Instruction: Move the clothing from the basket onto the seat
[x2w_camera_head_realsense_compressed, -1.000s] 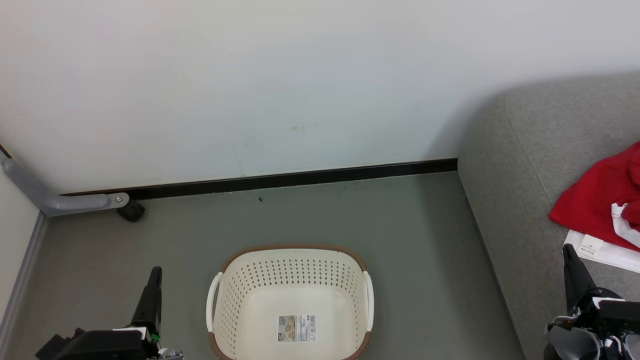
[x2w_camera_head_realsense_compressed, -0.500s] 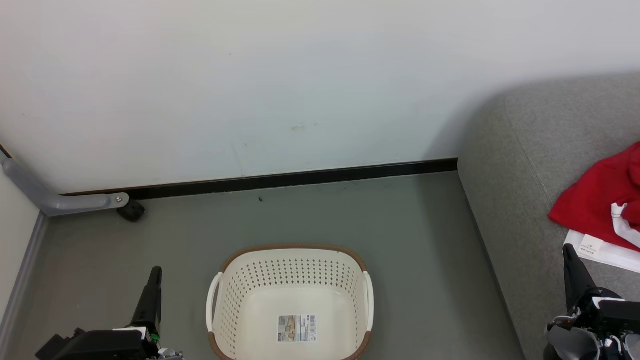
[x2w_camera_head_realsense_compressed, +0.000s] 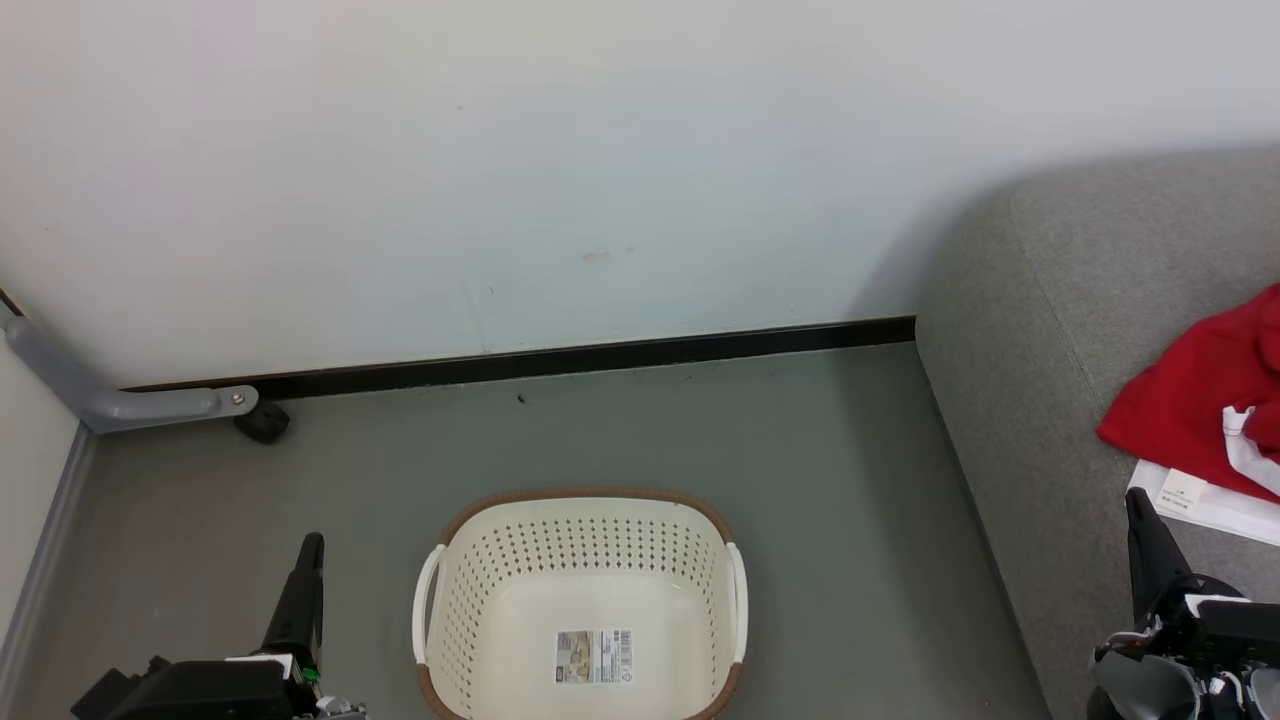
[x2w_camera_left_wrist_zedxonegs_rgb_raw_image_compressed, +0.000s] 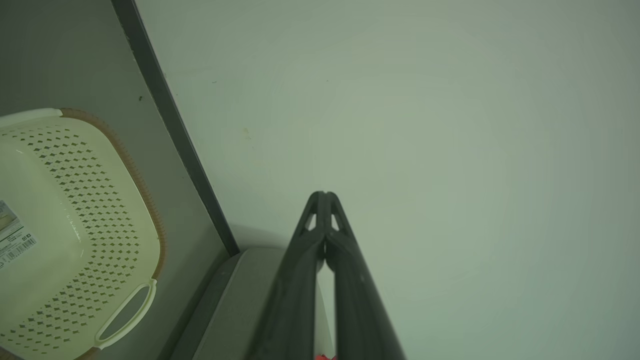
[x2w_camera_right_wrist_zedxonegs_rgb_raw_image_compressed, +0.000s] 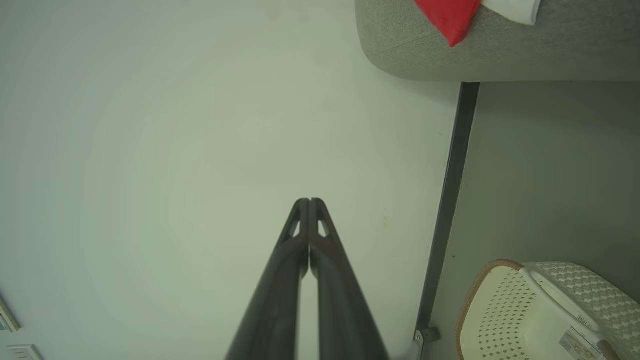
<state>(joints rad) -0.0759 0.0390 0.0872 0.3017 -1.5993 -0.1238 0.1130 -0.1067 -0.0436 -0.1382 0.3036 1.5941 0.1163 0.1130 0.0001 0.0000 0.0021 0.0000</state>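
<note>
Over the last second nothing has shifted: both arms are as still as the things around them, which I read as the job being done rather than paused. At about 7 o'clock in the head view the left gripper points up toward 12, its two dark fingers pressed together and holding nothing; the left wrist view shows the tips meeting against the white wall. Near 6 o'clock the basket sits on the grey floor with its handles toward 9 and 3, bare inside apart from the label sticker. At 3 o'clock the seat carries the clothing, a red heap with white trim lying close to the cushion's edge. Its visible corner points toward 8 o'clock and the fabric runs up toward 2, but the frame cuts it, so its true long axis cannot be told. At 4 o'clock the right gripper also points to 12, fingers closed and empty, just below the white hem.
</note>
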